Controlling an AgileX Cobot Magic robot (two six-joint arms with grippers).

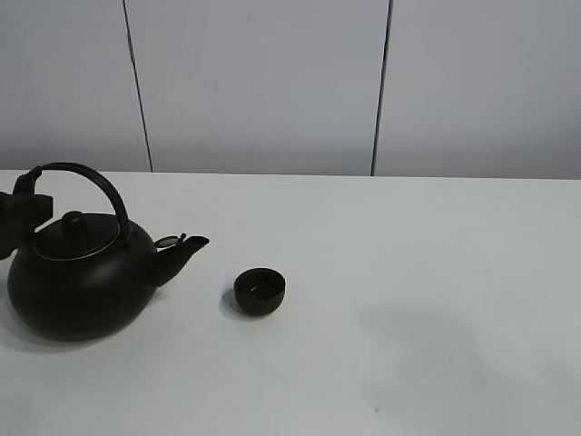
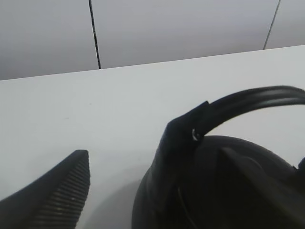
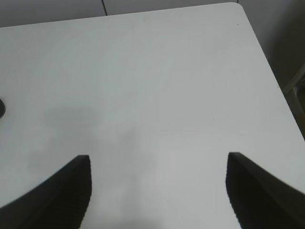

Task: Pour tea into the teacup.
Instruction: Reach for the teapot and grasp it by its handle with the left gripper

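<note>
Black left tool (image 1: 22, 213) hangs open beside the kettle (image 1: 77, 291) handle, gripping nothing; right tool (image 3: 157, 164) hovers open over table (image 3: 143, 71).

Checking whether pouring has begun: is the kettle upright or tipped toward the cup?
Upright. The kettle rests flat on the table, lid on top, spout pointing toward the teacup but apart from it.

White table (image 1: 436, 254), black kettle (image 1: 82, 282) at left, small black teacup (image 1: 260, 291) beside its spout
</note>
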